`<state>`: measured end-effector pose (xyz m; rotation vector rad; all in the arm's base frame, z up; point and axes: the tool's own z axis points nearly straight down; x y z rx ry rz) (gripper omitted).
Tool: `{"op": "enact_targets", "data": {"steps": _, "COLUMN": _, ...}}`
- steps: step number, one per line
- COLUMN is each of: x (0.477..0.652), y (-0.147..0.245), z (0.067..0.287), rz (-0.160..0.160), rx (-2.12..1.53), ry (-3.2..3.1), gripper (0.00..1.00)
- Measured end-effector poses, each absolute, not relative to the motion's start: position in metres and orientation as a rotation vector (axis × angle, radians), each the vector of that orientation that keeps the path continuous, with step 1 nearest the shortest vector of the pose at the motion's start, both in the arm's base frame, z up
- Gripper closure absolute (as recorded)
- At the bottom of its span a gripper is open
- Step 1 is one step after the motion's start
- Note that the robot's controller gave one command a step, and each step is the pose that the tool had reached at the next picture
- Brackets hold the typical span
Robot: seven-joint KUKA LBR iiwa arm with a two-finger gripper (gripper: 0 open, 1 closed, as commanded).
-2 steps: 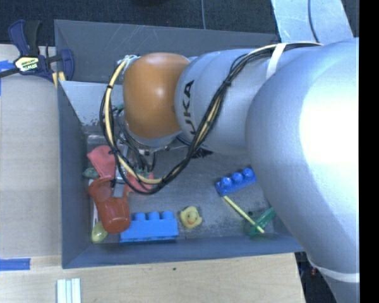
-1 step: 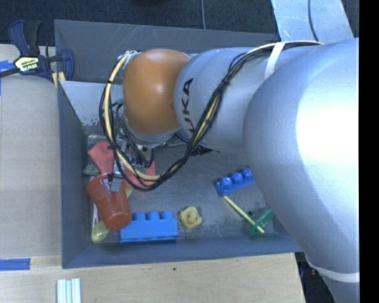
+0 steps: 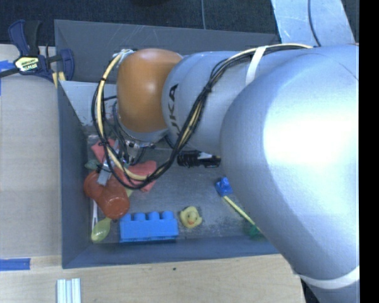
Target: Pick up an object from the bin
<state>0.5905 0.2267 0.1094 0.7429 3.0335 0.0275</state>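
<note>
Gripper (image 3: 118, 153) down at the bin's (image 3: 72, 169) left side, over a small reddish heap.
Red rounded lump (image 3: 107, 196) sits just lower-left of it and a pink flat piece (image 3: 144, 169) just right. Open or closed: can't tell. Blue brick (image 3: 148, 226) lies nearer the bin's bottom edge.

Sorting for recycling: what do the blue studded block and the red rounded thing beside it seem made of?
Blue studded block: likely hard moulded plastic, matte; even colour, crisp studs. Red rounded thing: perhaps smooth plastic or rubber, slightly glossy; soft highlights.
</note>
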Motion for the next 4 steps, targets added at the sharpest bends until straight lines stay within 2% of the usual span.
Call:
{"op": "enact_targets", "data": {"steps": 1, "x": 0.591, "y": 0.228, "z": 0.109, "rz": 0.038, "rx": 0.67, "ry": 3.04, "gripper": 0.0}}
{"op": "enact_targets", "data": {"steps": 2, "x": 0.612, "y": 0.24, "z": 0.083, "rz": 0.045, "rx": 1.144, "ry": 2.934, "gripper": 1.0}}
{"op": "enact_targets", "data": {"steps": 4, "x": 0.61, "y": 0.24, "z": 0.09, "rz": 0.036, "rx": 1.143, "ry": 2.944, "gripper": 1.0}}
